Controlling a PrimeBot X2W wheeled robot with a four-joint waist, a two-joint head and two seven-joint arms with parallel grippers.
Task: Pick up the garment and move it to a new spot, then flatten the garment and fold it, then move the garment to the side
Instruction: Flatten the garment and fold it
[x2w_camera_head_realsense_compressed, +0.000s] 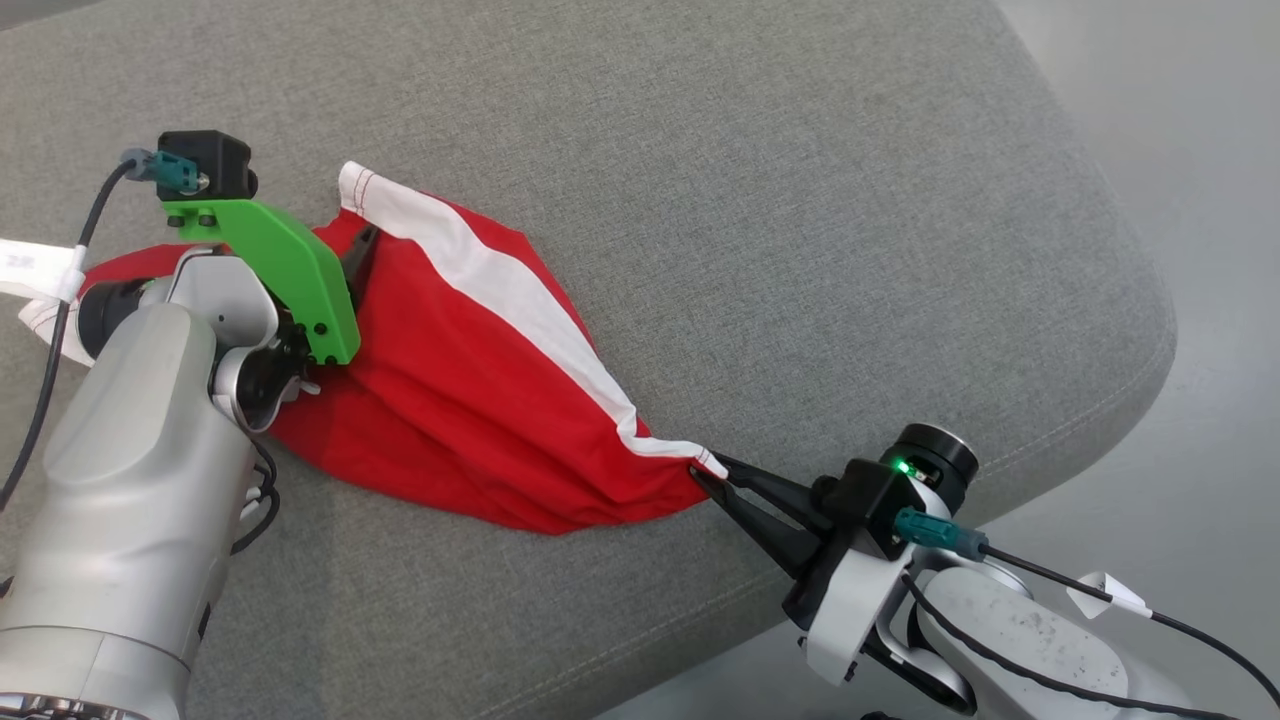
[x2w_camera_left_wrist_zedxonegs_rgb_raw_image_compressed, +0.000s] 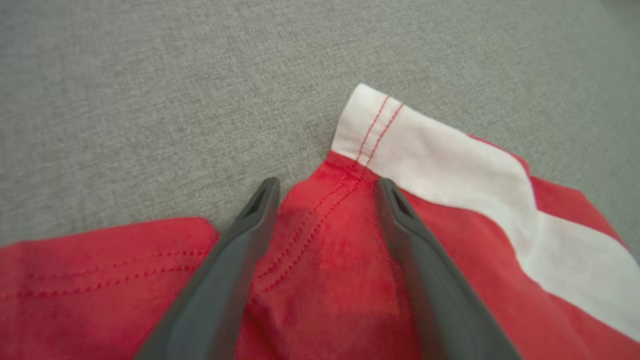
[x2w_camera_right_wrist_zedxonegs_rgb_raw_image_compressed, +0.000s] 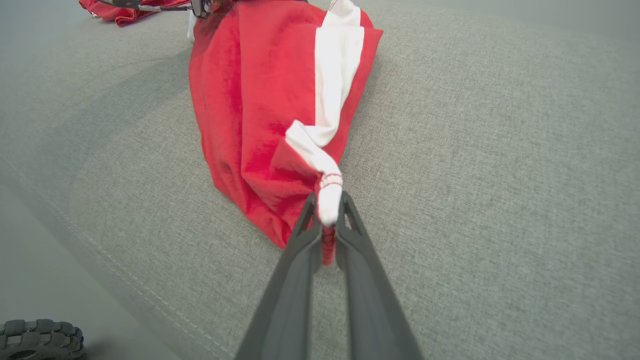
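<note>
Stretching step: right claw (x2w_camera_right_wrist_zedxonegs_rgb_raw_image_compressed: 328, 210) pinches garment (x2w_camera_head_realsense_compressed: 470, 400) at white corner; left claw (x2w_camera_left_wrist_zedxonegs_rgb_raw_image_compressed: 327, 186) spread astride red hem, probably not gripping. Garment bunched on cushion (x2w_camera_head_realsense_compressed: 800, 200). Close left fully, pull apart evenly, low.

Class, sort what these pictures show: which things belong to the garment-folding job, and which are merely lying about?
Job: red-and-white garment; left gripper, open over the red cloth; right gripper, shut on its corner.
Lying about: grey cushion, merely the surface beneath; black tyre, off the cushion's edge.
</note>
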